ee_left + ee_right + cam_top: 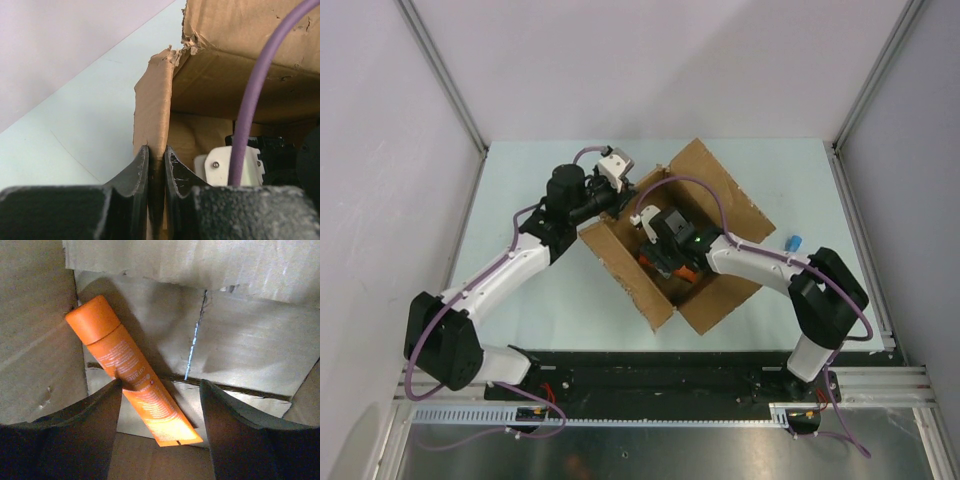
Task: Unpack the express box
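While the left gripper (156,167) clamps 1 wall of the express box (720,185) (the far-left one) to steady it, the right gripper (161,390) hangs wide-jawed over the orange tube (127,372).

The express box (705,170) sits on the table (570,300), left gripper (156,150) at its left wall, right gripper (160,385) inside it above a tube (127,372) on its floor.

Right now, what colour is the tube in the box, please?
The tube is orange with white print; best in right wrist view.
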